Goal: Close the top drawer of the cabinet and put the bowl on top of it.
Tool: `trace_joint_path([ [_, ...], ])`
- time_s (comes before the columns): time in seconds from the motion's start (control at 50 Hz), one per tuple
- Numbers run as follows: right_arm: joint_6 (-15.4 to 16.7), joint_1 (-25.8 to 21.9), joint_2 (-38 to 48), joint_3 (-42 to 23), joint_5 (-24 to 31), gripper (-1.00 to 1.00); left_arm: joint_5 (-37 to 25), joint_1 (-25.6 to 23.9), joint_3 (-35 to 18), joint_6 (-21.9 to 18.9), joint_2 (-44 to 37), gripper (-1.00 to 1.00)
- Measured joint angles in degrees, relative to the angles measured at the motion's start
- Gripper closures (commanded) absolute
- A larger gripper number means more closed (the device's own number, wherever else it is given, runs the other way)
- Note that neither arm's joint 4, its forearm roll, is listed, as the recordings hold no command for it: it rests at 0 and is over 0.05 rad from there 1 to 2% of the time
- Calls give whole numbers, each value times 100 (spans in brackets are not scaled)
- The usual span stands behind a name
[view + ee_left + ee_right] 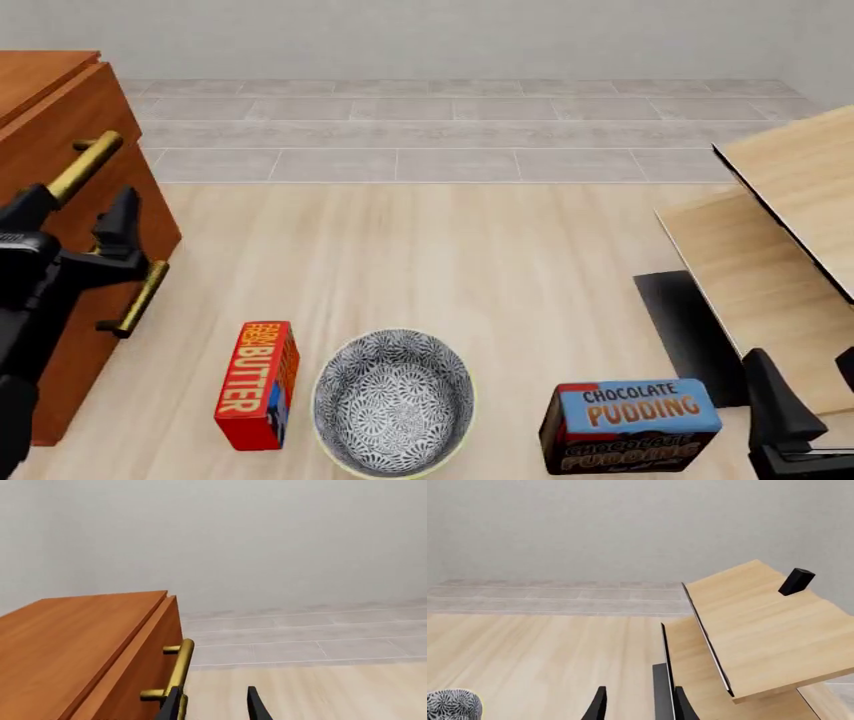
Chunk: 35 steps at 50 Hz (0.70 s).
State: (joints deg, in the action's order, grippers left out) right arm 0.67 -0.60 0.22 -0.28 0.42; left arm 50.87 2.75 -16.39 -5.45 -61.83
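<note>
While the left gripper [78,222] is held at the front of the cabinet [54,100], its jaws are seen spread apart on either side of the brass handle [83,165] of the top drawer [94,130]; whether a finger actually touches the bar cannot be told from these views. The right gripper [637,705] is kept low at the near right edge of the table [441,240], its jaws parted with nothing between them.

The bowl [394,402], patterned in black and white, is set upright on the table near the front edge, well apart from both grippers. Just to its left a red box [258,384] lettered "BUTTER" is stood, and to its right a dark box [630,426] marked "CHOCOLATE PUDDING" is placed. Pale light-wood furniture [787,230] is seen at the right, with tilted panels, near the right gripper.
</note>
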Motion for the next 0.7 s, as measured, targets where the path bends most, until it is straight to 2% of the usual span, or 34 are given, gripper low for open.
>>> trace_joint_path([
  [0.58, -6, -8, 2, -1, 5, -100, 178, 919, -158, 47, -290, -100],
  [0.7, -10, -9, 0, 0, 2, -100, 188, 947, -154, 58, -292, -100],
])
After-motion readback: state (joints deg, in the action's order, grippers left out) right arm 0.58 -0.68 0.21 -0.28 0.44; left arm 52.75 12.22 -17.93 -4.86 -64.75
